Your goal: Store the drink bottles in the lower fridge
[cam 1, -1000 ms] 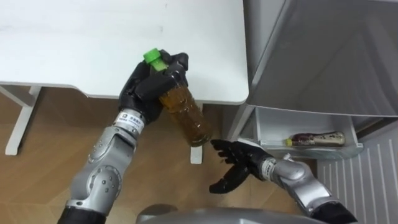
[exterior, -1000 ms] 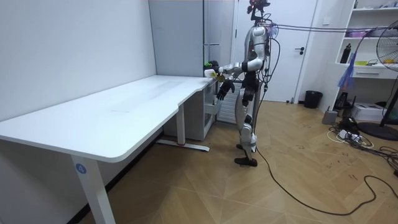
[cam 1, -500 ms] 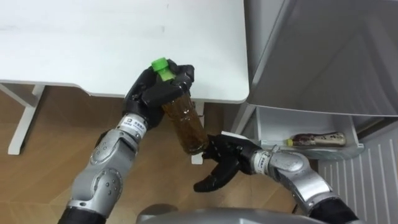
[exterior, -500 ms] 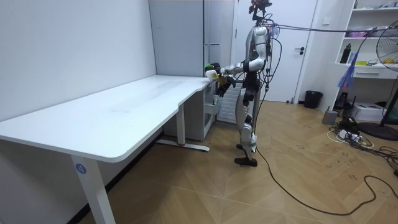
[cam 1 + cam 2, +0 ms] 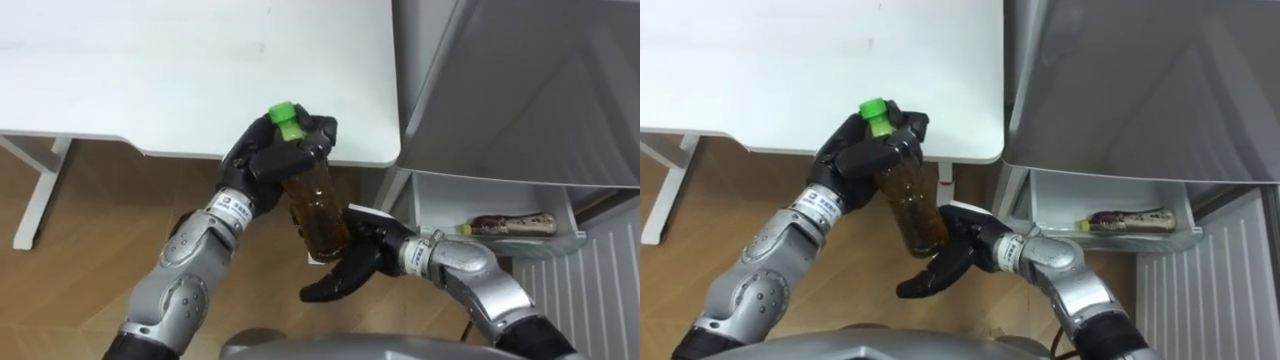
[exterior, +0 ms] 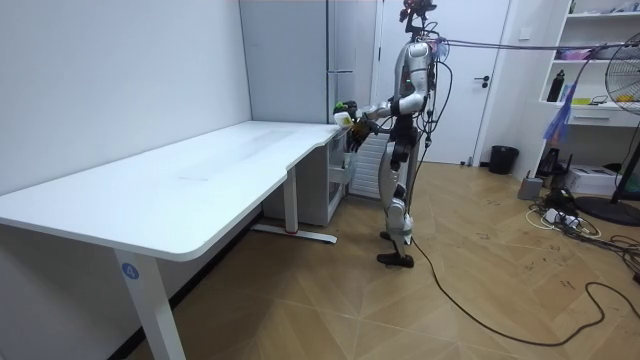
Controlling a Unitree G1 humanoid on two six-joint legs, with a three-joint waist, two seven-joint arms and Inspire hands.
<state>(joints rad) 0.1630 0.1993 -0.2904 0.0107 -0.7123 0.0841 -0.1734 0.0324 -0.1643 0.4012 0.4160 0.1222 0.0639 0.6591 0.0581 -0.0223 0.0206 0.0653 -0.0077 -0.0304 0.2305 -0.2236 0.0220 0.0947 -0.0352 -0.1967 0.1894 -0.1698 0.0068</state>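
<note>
Tea bottle [image 5: 315,205] isn't in yet, so big to small: grey fridge [image 5: 520,90] on the robot's right, white table [image 5: 150,70] ahead, open lower drawer [image 5: 440,205] with one drink [image 5: 505,224] lying inside. Left hand [image 5: 265,160] is wrapped round the bottle's neck just off the table edge, green cap [image 5: 285,116] up, base slanting down toward the right hand [image 5: 345,270], which is spread open right at it. The drawer's off to the right, so I'd guess the nearer right hand takes over.

We see a clear bottle of amber tea [image 5: 312,205] with a green cap, cap up and leaning slightly, held in the air by the left hand [image 5: 262,160] curled round its neck. A second, dark-labelled bottle [image 5: 505,223] lies on its side in the open lower fridge drawer [image 5: 437,205].
</note>
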